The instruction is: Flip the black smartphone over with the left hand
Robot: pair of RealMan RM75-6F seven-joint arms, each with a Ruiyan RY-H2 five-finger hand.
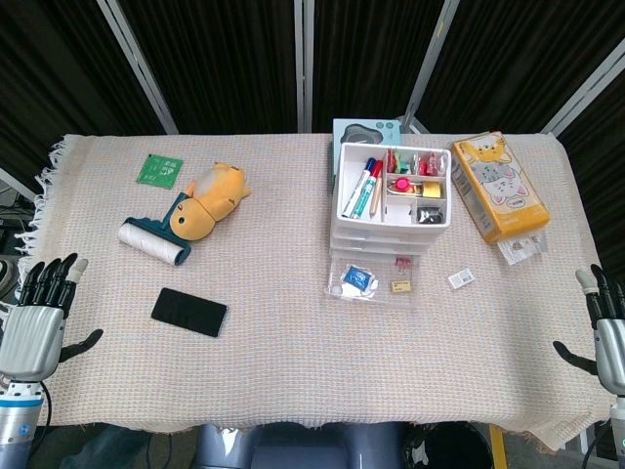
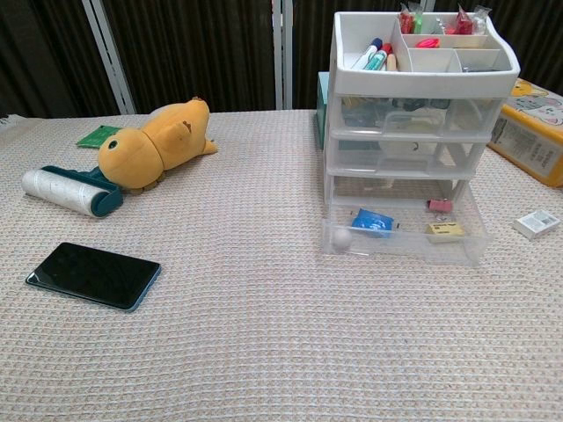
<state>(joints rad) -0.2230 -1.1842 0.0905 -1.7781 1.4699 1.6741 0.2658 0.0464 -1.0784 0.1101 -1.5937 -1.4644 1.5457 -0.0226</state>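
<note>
Head view shows a table (image 1: 293, 371) with a woven cloth, seen from above. At nine o'clock, over the table's edge, the left hand (image 1: 39, 318) waits. It holds nothing and its fingers are spread apart, pointing up.

The black smartphone (image 1: 189, 312) lies flat on the cloth at about eight o'clock from the middle of the table. Its dark glass side faces up. It is near the left hand but not touching it. In the chest view the phone (image 2: 93, 275) sits at eight o'clock too, with a blue edge showing.

At ten o'clock a small green packet (image 1: 159, 168) lies flat. Its writing is too small to read. Just beside it is a white lint roller (image 1: 153, 241) with a dark teal handle. A yellow plush toy (image 1: 210, 199) lies on that handle.

At one o'clock stands a white drawer box (image 1: 393, 205). Its top tray holds marker pens (image 1: 366, 186) and little bits. Its clear bottom drawer is pulled out, with a blue packet (image 1: 359, 280) inside. A teal box (image 1: 366, 132) peeks out behind it.

At two o'clock lies an orange pack (image 1: 498, 186) with cartoon cats on it. No words on it can be read. A small white packet (image 1: 461, 278) lies on the cloth near it.

At three o'clock, over the table's edge, is the right hand (image 1: 605, 327). It holds nothing, and its fingers are apart.
</note>
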